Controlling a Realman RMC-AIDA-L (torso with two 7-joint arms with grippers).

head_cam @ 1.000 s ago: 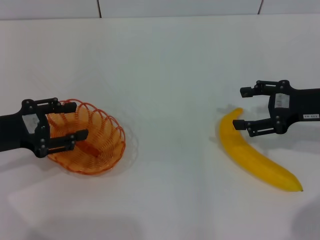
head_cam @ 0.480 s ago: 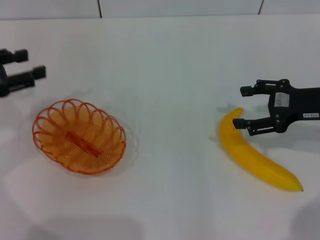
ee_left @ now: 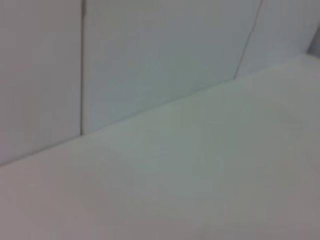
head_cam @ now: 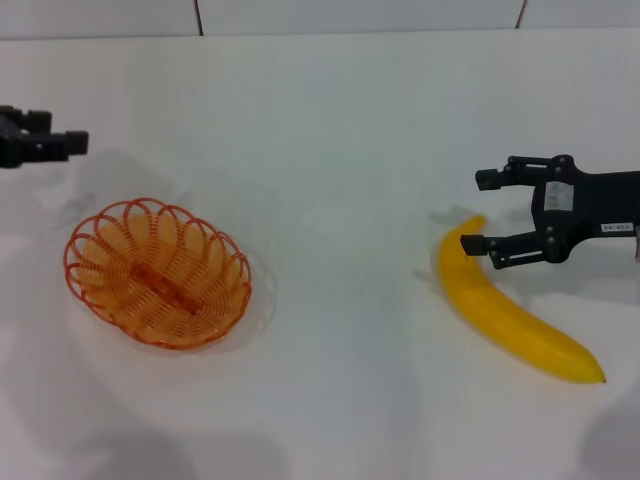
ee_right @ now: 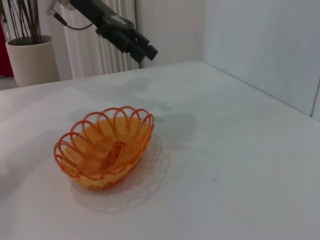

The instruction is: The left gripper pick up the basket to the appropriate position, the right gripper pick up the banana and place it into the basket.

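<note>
Basket (head_cam: 158,273), shallow orange looped-wire oval with scalloped rim, upright on table (head_cam: 340,150).

The basket (head_cam: 157,272) sits on the table (head_cam: 340,150), and everything is placed from there. Behind it and to its left, up off the surface and well apart from it, hangs the left gripper (head_cam: 60,146). Far to the basket's right lies the banana (head_cam: 510,315), flat on the table, running from its near end away to the right and toward the front. The right gripper (head_cam: 480,212) hovers right at the banana's basket-side end, fingers spread.
</note>
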